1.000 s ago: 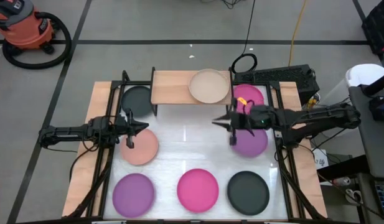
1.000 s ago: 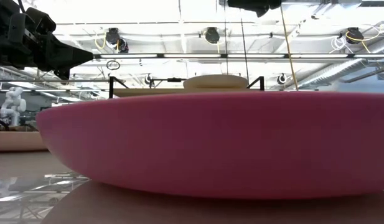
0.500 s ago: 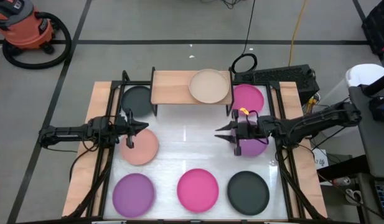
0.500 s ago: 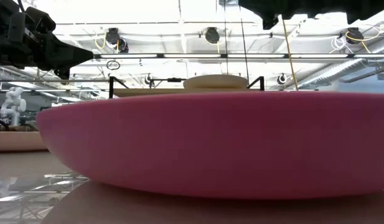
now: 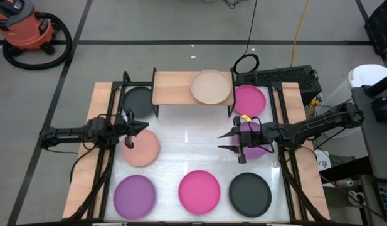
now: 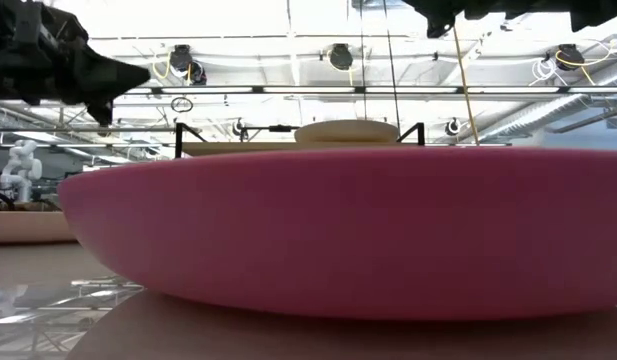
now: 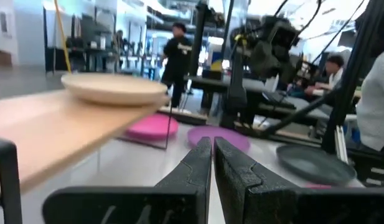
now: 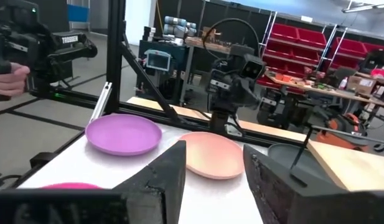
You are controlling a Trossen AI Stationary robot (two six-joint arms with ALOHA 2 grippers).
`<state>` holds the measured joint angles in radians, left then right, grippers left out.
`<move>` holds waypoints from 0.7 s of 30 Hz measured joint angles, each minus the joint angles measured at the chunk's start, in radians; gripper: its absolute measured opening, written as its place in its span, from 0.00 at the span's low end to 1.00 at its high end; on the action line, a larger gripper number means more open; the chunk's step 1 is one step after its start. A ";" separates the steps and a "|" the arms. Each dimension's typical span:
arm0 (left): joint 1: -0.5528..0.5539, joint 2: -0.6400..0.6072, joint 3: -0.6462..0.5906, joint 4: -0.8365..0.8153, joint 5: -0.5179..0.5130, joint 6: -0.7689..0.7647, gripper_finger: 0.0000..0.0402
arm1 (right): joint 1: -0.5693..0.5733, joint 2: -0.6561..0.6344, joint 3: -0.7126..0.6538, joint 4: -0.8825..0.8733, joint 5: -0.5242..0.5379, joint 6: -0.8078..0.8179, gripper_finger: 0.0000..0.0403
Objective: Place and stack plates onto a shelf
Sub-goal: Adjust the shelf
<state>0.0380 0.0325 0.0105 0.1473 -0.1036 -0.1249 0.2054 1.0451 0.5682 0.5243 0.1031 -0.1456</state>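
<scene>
Spanning a grey workshop floor, the white counter (image 5: pixel 187 141) carries loose plates. Beige plate (image 5: pixel 211 86) rests on the shelf (image 5: pixel 174 88). Right gripper (image 5: pixel 231 139) fingers spread, purple plate (image 5: pixel 259 139) just behind them. Left gripper (image 5: pixel 135 127) fingers closed, empty, salmon plate (image 5: pixel 142 148) directly beneath.

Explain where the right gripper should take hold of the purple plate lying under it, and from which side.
Probably the rim. The purple plate lies flat on the table, so only its thin raised edge offers a pinch. The right gripper, open, hangs over its inner edge; coming down there, one finger inside and one outside, looks simplest.
</scene>
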 joint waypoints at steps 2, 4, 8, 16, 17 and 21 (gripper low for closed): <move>0.000 0.000 0.000 0.030 -0.003 0.010 0.06 | 0.000 0.000 0.000 0.000 0.000 0.003 0.36; 0.000 0.000 0.000 0.032 -0.034 -0.009 0.06 | 0.000 0.000 0.000 -0.001 0.000 0.007 0.36; 0.000 0.000 0.012 -0.011 -0.214 -0.105 0.06 | 0.000 0.000 0.000 -0.001 0.000 0.036 0.36; 0.000 0.028 0.189 -0.216 -0.274 -0.060 0.06 | 0.000 0.000 0.000 -0.005 0.000 0.081 0.36; 0.000 0.040 0.221 -0.223 -0.283 -0.060 0.06 | 0.000 0.000 0.000 -0.005 0.000 0.081 0.36; 0.000 0.081 0.298 -0.222 -0.335 -0.087 0.06 | 0.000 0.000 0.000 -0.005 0.000 0.082 0.36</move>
<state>0.0380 0.1140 0.3089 -0.0745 -0.4385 -0.2122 0.2050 1.0454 0.5682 0.5192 0.1036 -0.0639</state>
